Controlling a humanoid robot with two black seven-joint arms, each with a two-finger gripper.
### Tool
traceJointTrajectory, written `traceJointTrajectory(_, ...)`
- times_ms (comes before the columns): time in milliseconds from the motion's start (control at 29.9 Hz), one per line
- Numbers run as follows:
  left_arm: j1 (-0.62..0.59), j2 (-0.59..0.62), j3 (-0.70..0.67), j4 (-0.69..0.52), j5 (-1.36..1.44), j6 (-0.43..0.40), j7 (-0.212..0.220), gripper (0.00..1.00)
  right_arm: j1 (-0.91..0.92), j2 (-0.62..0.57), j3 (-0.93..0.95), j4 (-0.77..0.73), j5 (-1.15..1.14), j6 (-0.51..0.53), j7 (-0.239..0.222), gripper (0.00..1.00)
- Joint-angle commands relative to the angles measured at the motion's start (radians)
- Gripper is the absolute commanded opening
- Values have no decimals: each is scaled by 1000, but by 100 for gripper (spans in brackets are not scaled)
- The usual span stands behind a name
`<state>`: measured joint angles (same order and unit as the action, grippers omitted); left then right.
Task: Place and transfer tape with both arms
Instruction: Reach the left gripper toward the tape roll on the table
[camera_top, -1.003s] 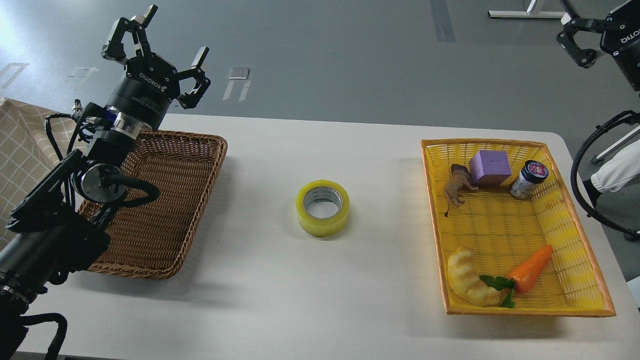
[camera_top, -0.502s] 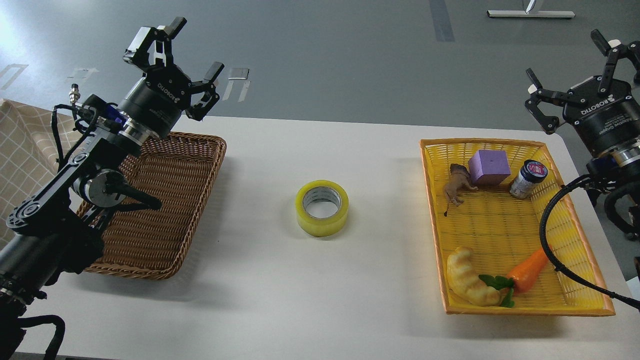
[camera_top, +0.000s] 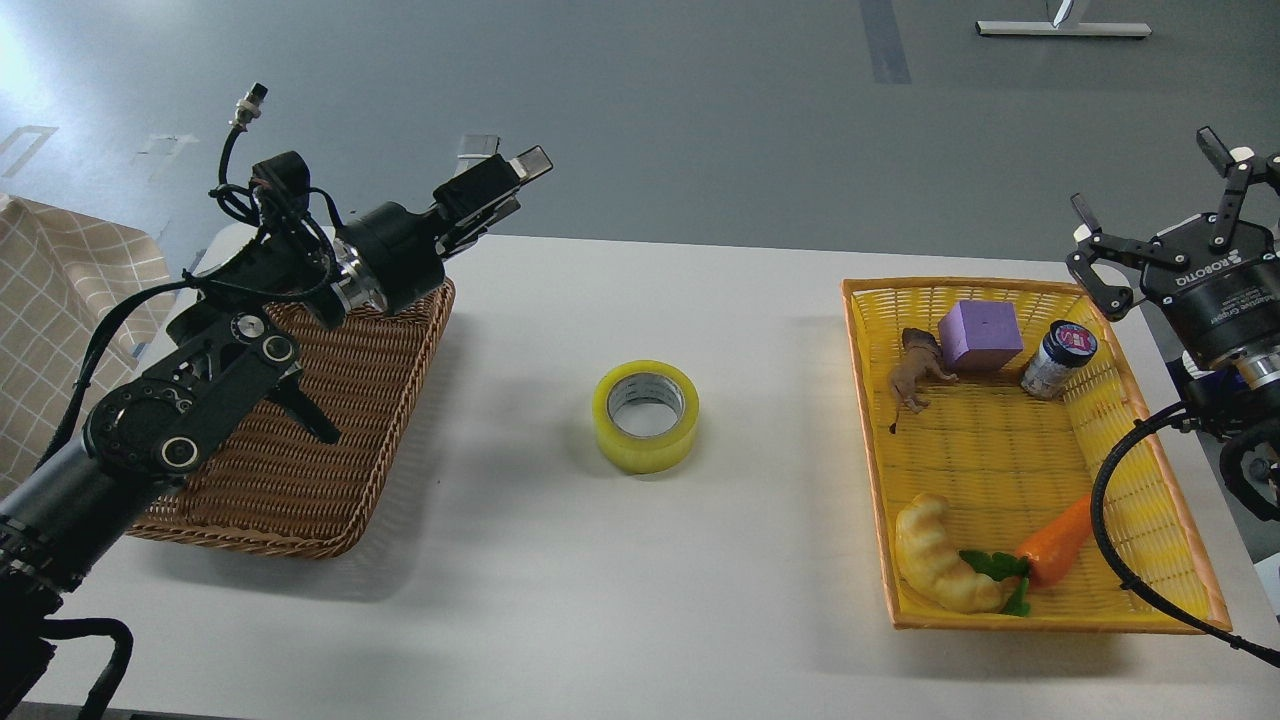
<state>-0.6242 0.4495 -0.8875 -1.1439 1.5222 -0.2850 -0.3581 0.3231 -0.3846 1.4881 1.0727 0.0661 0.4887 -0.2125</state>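
Note:
The tape (camera_top: 645, 415), a yellow translucent roll with a white-grey core, lies flat on the white table (camera_top: 620, 600) at its middle, untouched. My left gripper (camera_top: 500, 185) points right over the far right corner of the brown wicker basket (camera_top: 330, 440), well up-left of the tape. It is seen side-on and its fingers cannot be told apart. My right gripper (camera_top: 1170, 205) is open and empty, its fingers spread upward, just beyond the far right corner of the yellow basket (camera_top: 868, 420) and far right of the tape.
The yellow basket holds a purple block (camera_top: 980, 335), a brown toy animal (camera_top: 918, 368), a small jar (camera_top: 1058, 358), a croissant toy (camera_top: 940, 565) and a toy carrot (camera_top: 1060, 540). A checked cloth (camera_top: 60, 300) lies at the far left. A black cable (camera_top: 1130, 560) loops over the yellow basket's right rim.
My left gripper swung right and down and turned side-on. My right gripper came in from the top right corner, dropped lower, then shifted slightly right. The tape has not moved.

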Motion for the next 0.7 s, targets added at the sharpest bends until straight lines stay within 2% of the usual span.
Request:
traceJointTrajectory(0, -54, 21, 103, -22, 214, 39, -1, 98, -15, 0, 0, 0, 0, 0, 1, 99)
traceJointTrajectory(134, -94, 24, 171, -27, 378, 66, -1, 98, -22, 1, 0, 0, 0, 0, 1, 99)
traceJointTrajectory(301, -178, 70, 353, -25, 483, 60, 1, 98, -27, 1, 0, 0, 0, 0, 2, 99)
traceJointTrajectory(368, -247, 78, 491, -25, 495, 58, 1, 98, -30, 1, 0, 1, 0, 0, 1, 99)
traceJointTrajectory(435, -278, 78, 551, -17, 493, 56, 1, 98, -35, 1, 0, 3, 0, 0, 1, 99)
traceJointTrajectory(602, -281, 63, 594, -10, 490, 29, -1, 98, -39, 1, 0, 1, 0, 0, 1, 99)
traceJointTrajectory(669, -276, 49, 599, -11, 487, -17, 1, 98, -45, 1, 0, 3, 0, 0, 1, 99)
